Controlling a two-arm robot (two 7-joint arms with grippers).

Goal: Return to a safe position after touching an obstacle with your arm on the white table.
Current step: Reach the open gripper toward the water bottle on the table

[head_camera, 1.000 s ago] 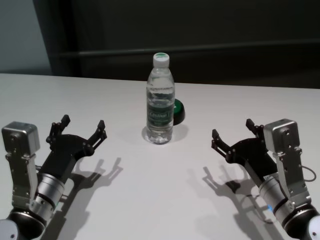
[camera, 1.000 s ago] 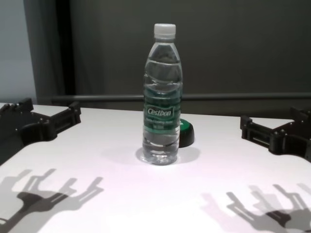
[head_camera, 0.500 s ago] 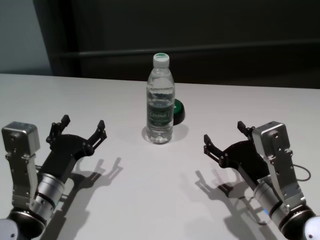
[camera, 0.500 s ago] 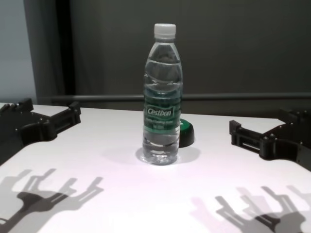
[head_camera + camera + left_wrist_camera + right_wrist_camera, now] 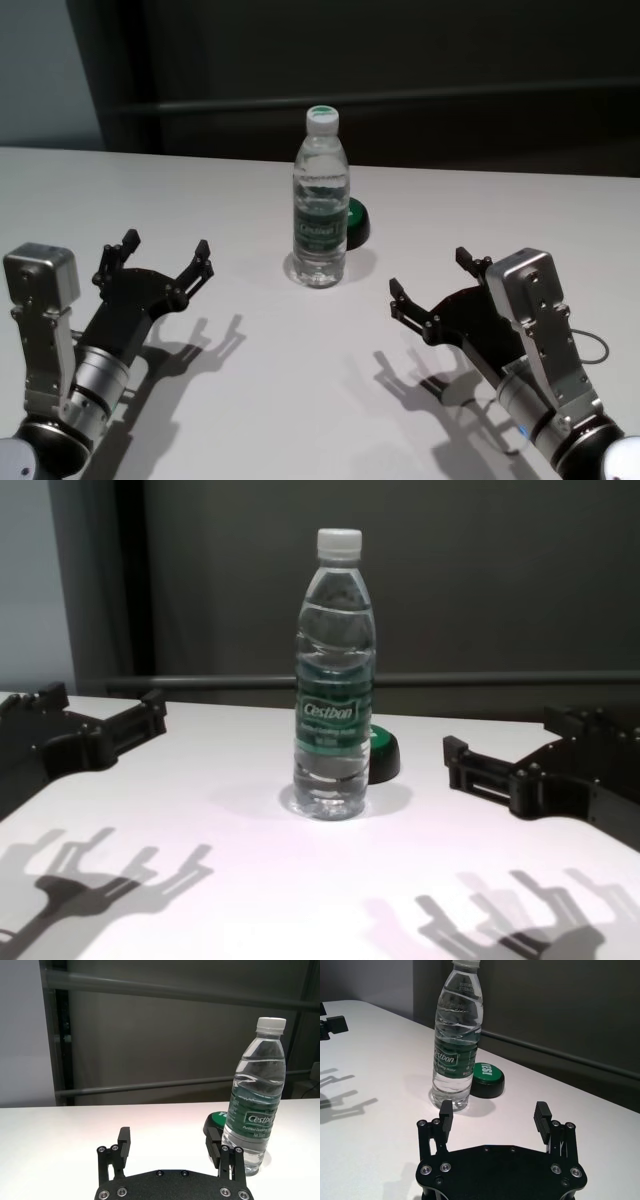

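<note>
Right claw [image 5: 430, 285], fingers spread, hovers near the upright clear bottle [image 5: 321, 200] with white cap and green label.

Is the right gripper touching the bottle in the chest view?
No, the right gripper is open and apart from the upright bottle.

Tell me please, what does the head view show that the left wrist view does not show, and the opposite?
Only the head view shows the right gripper, open, to the right of the water bottle and apart from it, along with both forearms and their shadows on the white table. Only the left wrist view shows the label's "Cestbon" lettering readably and two horizontal rails on the dark wall behind. Both show the upright bottle, the low black-and-green round object behind it, the table, and the open left gripper.
</note>
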